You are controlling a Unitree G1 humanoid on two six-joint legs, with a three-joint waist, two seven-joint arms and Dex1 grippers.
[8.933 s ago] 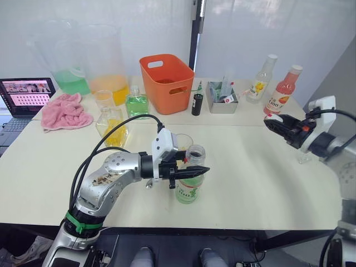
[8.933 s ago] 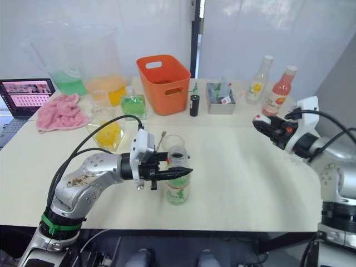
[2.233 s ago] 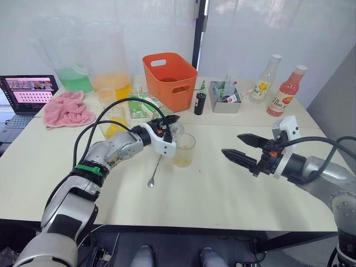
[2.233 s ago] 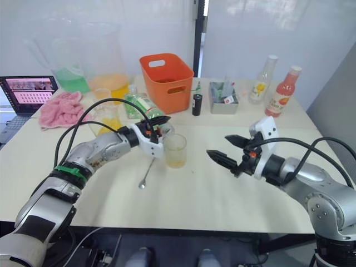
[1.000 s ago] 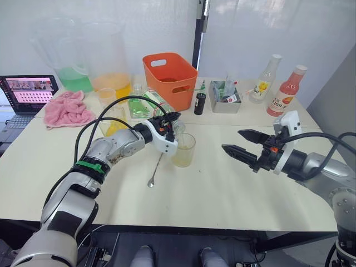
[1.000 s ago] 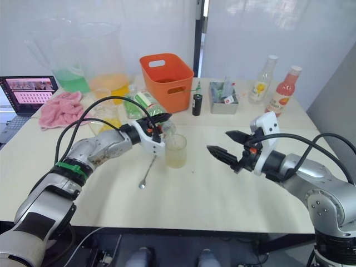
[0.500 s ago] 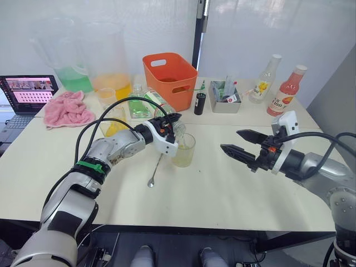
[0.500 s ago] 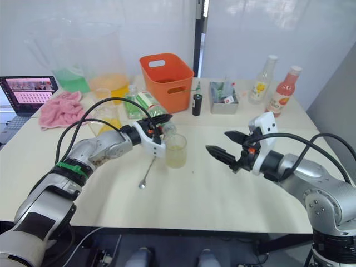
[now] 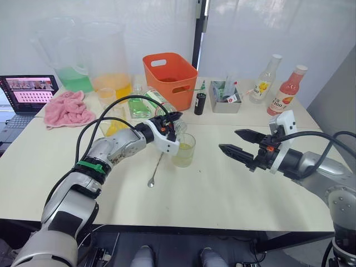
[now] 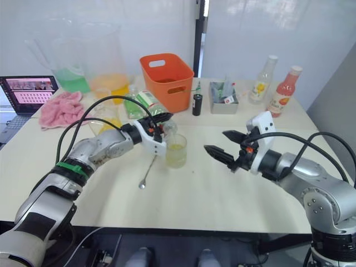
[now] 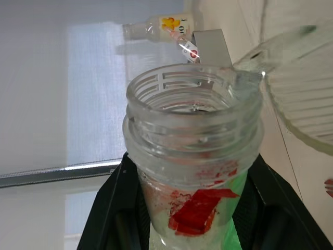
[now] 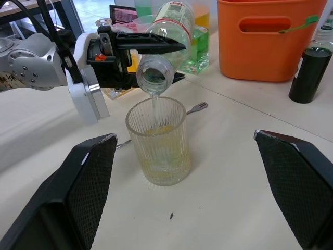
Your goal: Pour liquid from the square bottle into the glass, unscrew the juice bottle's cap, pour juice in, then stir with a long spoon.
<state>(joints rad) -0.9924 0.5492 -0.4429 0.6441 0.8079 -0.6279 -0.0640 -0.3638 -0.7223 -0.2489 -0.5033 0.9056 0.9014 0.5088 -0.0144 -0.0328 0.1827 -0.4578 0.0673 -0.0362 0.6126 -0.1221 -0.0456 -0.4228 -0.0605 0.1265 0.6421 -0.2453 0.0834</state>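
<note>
Near the counter's (image 9: 222, 189) middle, the right claw (image 9: 240, 143) waits wide open, empty. Beyond, the left claw (image 9: 169, 119) grips the tilted juice bottle (image 12: 169, 21), pouring into the glass (image 12: 157, 139); keep its mouth centred over the rim.

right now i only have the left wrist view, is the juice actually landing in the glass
Observer: Yes. The right wrist view shows a thin stream falling from the tilted juice bottle into the glass.
Operator: how full is it
Observer: Pale yellow liquid fills about half or a little more, with the level clearly below the rim.
Operator: where's the spoon
Observer: The long spoon lies flat on the table, beside the glass on the robot's left of it, with neither gripper on it.
</note>
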